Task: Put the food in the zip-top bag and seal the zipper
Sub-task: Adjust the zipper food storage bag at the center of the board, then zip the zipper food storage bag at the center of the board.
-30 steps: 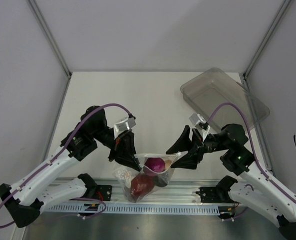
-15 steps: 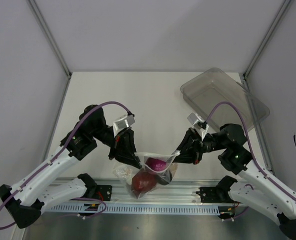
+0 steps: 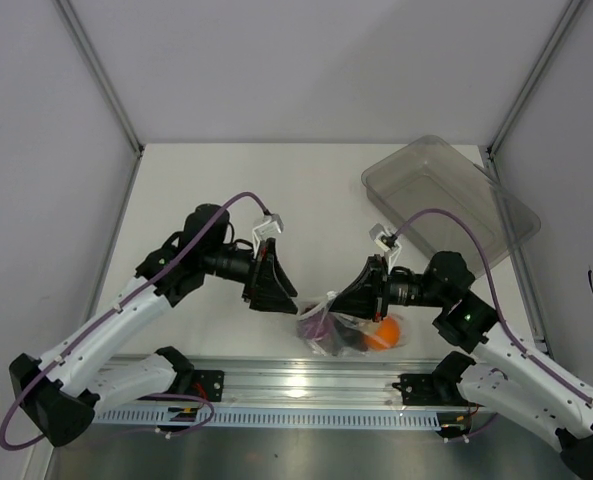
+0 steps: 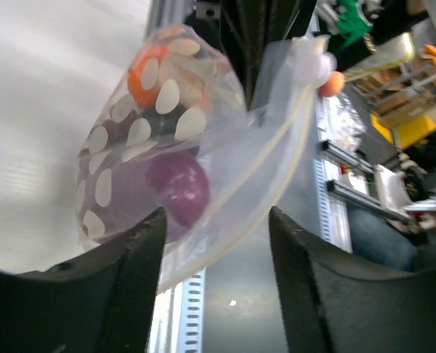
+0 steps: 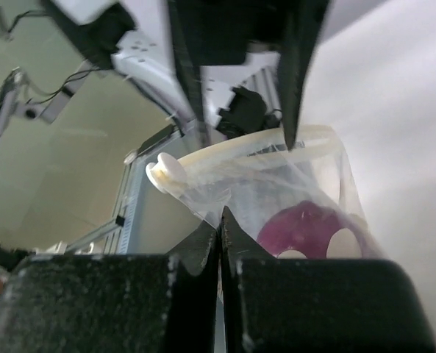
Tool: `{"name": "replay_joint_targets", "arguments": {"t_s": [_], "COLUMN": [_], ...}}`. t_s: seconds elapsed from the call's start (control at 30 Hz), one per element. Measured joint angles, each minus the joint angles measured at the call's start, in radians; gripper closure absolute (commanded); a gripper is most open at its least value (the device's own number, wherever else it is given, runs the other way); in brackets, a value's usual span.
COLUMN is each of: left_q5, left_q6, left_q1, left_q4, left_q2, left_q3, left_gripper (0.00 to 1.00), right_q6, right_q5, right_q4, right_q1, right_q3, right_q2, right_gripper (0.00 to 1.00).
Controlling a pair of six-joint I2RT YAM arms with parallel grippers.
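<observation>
The zip-top bag (image 3: 348, 330) hangs at the table's near edge, between the two arms. It is clear with white dots. Inside it I see an orange ball (image 3: 384, 333), a purple-red ball (image 4: 177, 187) and a dark piece. My right gripper (image 3: 338, 306) is shut on the bag's film just below the zipper (image 5: 240, 151), whose white slider (image 5: 165, 170) sits at the right end. My left gripper (image 3: 282, 294) stands open just left of the bag. In its wrist view the bag's lower edge (image 4: 203, 250) reaches between the fingers, and neither finger (image 4: 140, 272) presses on it.
A rigid clear plastic bin (image 3: 446, 195) stands at the back right of the table. The metal rail (image 3: 306, 385) with the arm bases runs along the near edge, right under the bag.
My left gripper opened, let go of the bag and moved lower. The right gripper shut on the bag's edge, and the bag swung right, showing the orange ball.
</observation>
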Motion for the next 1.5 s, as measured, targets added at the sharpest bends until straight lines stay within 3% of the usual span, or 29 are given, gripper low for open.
{"name": "replay_joint_targets", "arguments": {"t_s": [0.2,0.37,0.4,0.67,0.93,1.33,1.43,1.5], "left_q5": [-0.088,-0.129,-0.140,-0.345,-0.398,-0.436,-0.480,-0.505], "left_q6": [0.023,0.035,0.045,0.141,0.187,0.213,0.208,0.201], "left_q1": [0.002,-0.007,-0.016,-0.182,-0.204,-0.224,-0.239,-0.256], "left_q4": [0.061,0.169,0.190,0.286,0.335,0.248,0.234,0.217], "left_q2": [-0.091,-0.198,-0.205,-0.160,-0.074,-0.033,-0.068,-0.078], "left_q3": [-0.053,-0.076,-0.076,-0.087,-0.095,-0.096,-0.114,-0.117], "left_gripper": [0.18,0.12,0.06,0.00,0.01,0.18,0.29,0.46], "right_q6": [0.036,0.067,0.075,0.111,0.128,0.179,0.213,0.243], "right_q5": [0.120,0.190,0.200,0.268,0.277,0.305,0.324,0.333], "right_q4": [-0.055,-0.125,-0.155,-0.347,-0.409,-0.428,-0.430,-0.431], "right_q1": [0.000,0.000,0.000,0.013,0.040,0.052,0.052,0.052], "right_q3": [-0.039,-0.005,0.014,0.167,0.192,0.204,0.212,0.212], "right_q2": [0.052,0.090,0.097,0.149,0.151,0.159,0.168,0.174], "right_gripper": [1.00,1.00,1.00,1.00,1.00,1.00,1.00,1.00]}}
